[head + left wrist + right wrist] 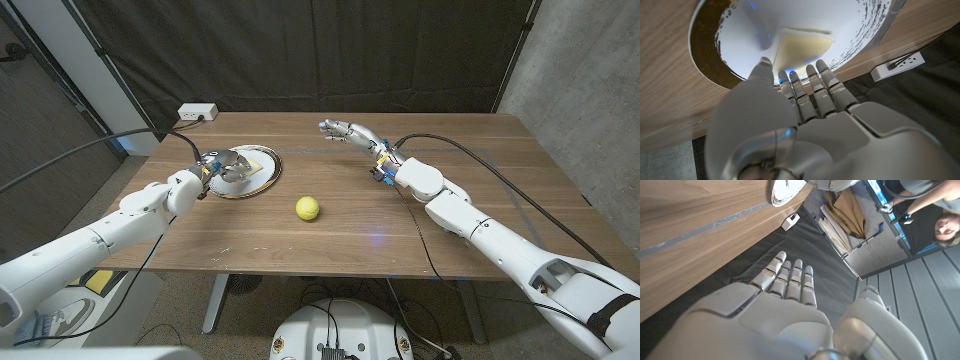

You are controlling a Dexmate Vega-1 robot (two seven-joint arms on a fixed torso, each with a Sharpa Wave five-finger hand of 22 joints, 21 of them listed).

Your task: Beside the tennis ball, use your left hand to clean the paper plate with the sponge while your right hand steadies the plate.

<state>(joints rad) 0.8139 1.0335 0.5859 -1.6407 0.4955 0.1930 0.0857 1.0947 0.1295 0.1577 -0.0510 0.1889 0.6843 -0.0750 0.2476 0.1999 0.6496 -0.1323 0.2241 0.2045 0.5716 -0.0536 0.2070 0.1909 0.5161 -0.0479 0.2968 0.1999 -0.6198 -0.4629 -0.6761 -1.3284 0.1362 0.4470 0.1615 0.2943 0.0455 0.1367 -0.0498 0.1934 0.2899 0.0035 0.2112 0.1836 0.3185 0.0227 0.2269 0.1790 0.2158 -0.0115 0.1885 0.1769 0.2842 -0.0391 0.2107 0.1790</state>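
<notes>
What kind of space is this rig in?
Probably a robotics lab or test cell: a wooden table backed by a black curtain, a concrete wall, and a power strip feeding cables.

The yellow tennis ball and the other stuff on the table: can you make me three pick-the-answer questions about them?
1. Where is the yellow tennis ball?
A. on the plate
B. on the wooden table, right of the plate
C. in a hand

2. What colour is the round paper plate inside?
A. white
B. red
C. green

3. What is the right hand doing?
A. gripping the ball
B. pressing the plate
C. holding nothing, fingers out straight

Answers: 1 B, the ball sits alone on the wood. 2 A, the left wrist view shows white. 3 C, it is far from the plate.
</notes>
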